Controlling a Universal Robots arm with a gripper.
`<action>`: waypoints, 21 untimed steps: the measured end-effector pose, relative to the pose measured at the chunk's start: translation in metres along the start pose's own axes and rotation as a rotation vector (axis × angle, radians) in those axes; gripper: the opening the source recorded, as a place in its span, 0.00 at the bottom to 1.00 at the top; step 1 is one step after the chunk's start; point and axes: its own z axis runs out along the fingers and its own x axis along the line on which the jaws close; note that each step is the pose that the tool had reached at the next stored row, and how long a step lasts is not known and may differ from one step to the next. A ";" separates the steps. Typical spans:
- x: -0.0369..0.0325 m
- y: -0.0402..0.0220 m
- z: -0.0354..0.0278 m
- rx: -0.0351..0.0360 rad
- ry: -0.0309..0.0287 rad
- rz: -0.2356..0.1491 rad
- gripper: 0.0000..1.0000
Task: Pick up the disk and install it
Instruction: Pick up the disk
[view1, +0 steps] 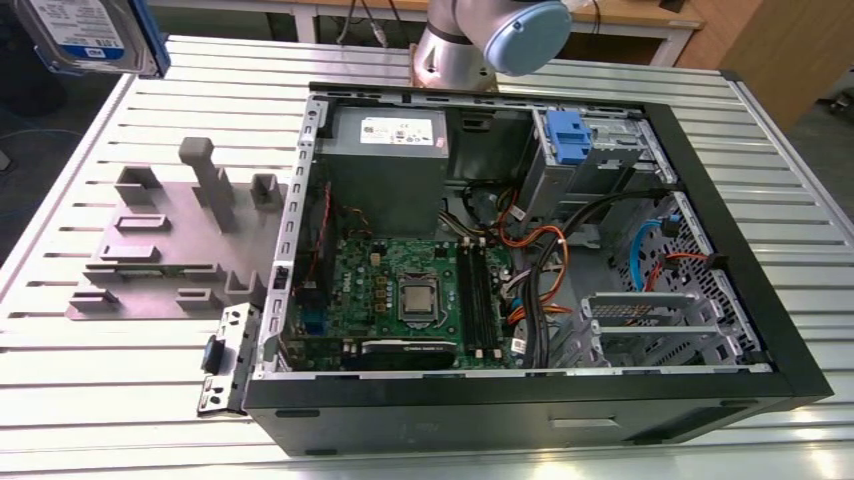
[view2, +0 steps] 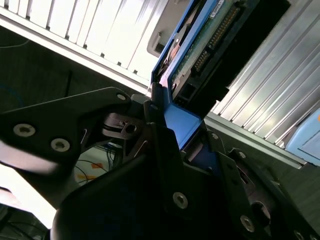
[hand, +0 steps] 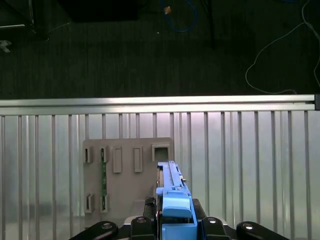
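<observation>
We see the pincer (hand: 175, 225) closed on the disk (hand: 170, 180), holding it edge-on in the air above the grey holder block (hand: 125, 175) on the worktop (hand: 250, 160). In the exterior view the disk is at the upper left, well apart from the open computer case (view1: 747, 290).

Exterior view down over ribbed aluminium table (view1: 107, 385), first wrist view straight down at its edge, second wrist view oblique, sharing it

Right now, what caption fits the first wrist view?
The gripper holds the blue-railed disk edge-on, grey holder block on the slatted table below.
</observation>
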 end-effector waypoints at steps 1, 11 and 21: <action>0.0018 -0.0001 0.0000 0.0000 0.0000 0.000 0.36; 0.0136 -0.0074 -0.0002 0.0000 0.0004 0.000 0.36; 0.0178 -0.0336 -0.0003 0.0001 0.0029 0.000 0.36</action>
